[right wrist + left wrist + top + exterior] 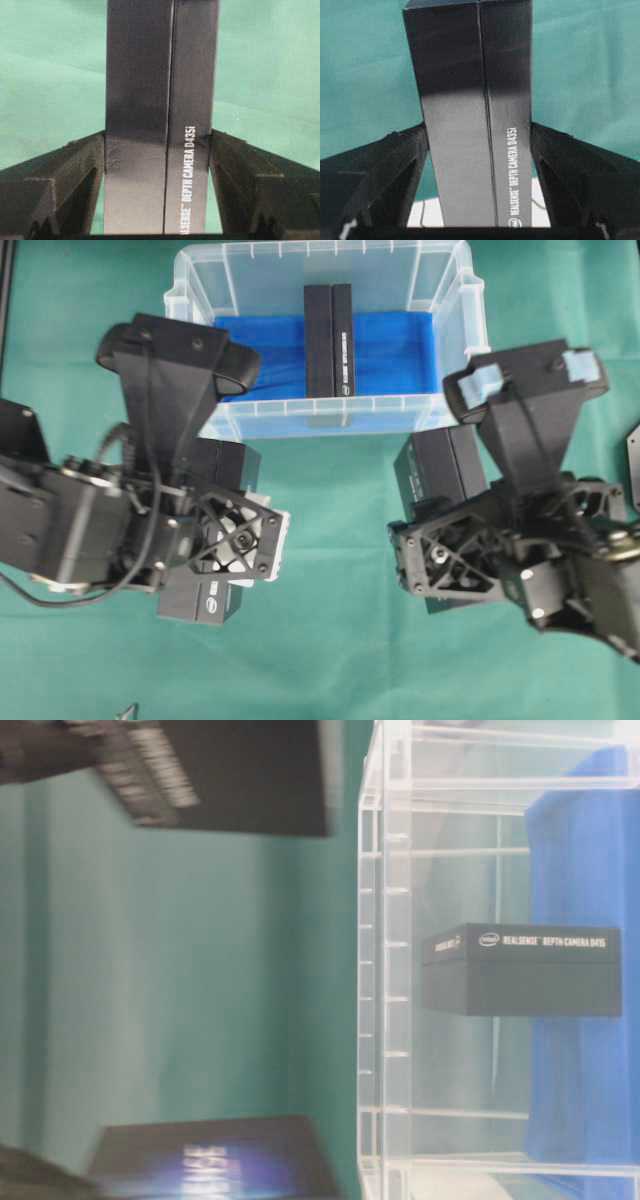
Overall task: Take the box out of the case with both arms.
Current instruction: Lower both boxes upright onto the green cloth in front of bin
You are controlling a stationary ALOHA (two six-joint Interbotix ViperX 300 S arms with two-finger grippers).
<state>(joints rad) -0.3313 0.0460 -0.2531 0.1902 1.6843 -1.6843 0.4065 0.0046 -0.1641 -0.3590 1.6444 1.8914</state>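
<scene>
- My left gripper (480, 150) is clamped on a long black cardboard box (470, 100) with white RealSense lettering; its lattice fingers (395, 160) press the two broad faces, so the box runs straight out from the jaws.
- My right gripper (160, 155) is clamped the same way on a second black cardboard box (160, 100), pads flat against both sides.
- I judge this side-on pinch was chosen because the boxes are narrow enough to fit between the jaws.
- From overhead, both arms hold their boxes over the green cloth table (330, 660), on the near side of the case and clear of its rim.
- The clear translucent plastic case (200, 430) sits beyond them, blue cloth lining (400, 350) its bottom.
- A third black box (330, 340) lies in the middle of that lining, untouched, so I reckon the job is not finished.
</scene>
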